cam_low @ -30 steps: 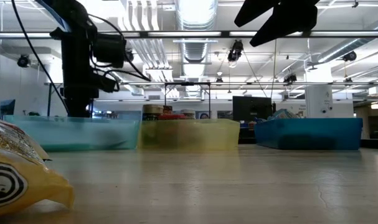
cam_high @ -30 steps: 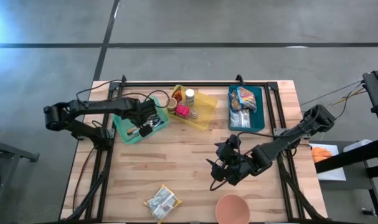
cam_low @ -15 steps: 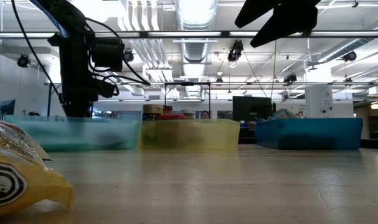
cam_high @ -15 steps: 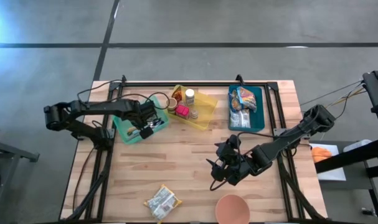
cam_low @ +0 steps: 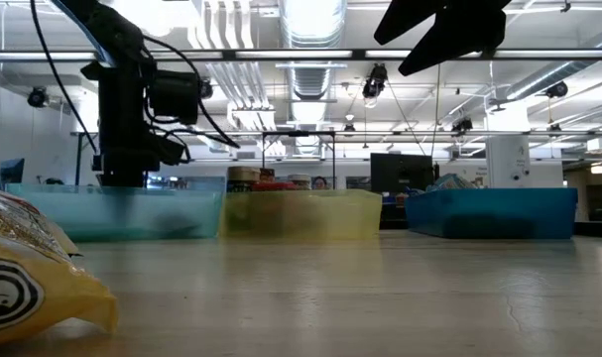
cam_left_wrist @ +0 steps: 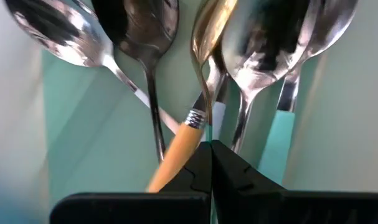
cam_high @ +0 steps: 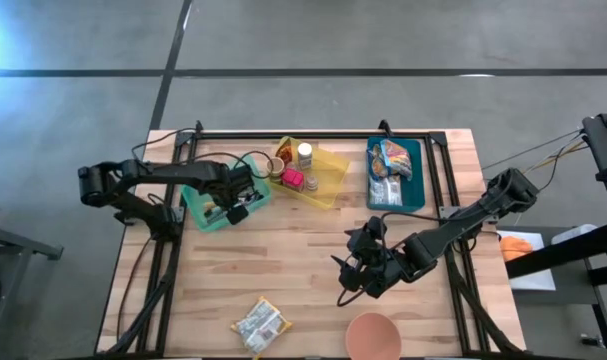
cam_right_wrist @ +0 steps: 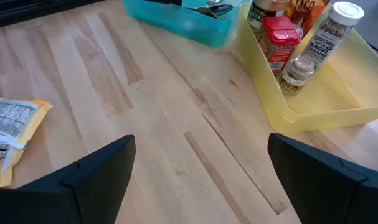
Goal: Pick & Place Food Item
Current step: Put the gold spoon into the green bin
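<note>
A yellow snack packet (cam_high: 260, 323) lies flat on the wooden table near its front edge. It also shows in the low view (cam_low: 23, 283) and the right wrist view (cam_right_wrist: 11, 134). My left gripper (cam_high: 235, 205) points straight down into the teal bin (cam_high: 208, 215), shut. Its fingertips (cam_left_wrist: 210, 165) stand among several metal spoons (cam_left_wrist: 145, 37), right beside a wooden-handled one (cam_left_wrist: 179, 143). My right gripper (cam_high: 358, 270) hangs open above the table's middle with nothing between its fingers (cam_right_wrist: 101, 171). My left gripper comes from above with its fingers shut, their tips next to the wooden handle (cam_left_wrist: 187, 134) of a spoon lying in the teal bin. I cannot tell whether they touch it or the bin's floor.
A yellow bin (cam_high: 328, 185) with jars and bottles stands at the far middle. A blue bin (cam_high: 415, 160) with packets stands at the far right. A pink bowl (cam_high: 373, 337) sits at the near edge, right of the packet. Bare wood lies between the bins and the packet.
My left gripper has sunk a little deeper into the teal bin, still shut and pointing down. The right arm and the packet have kept still.
</note>
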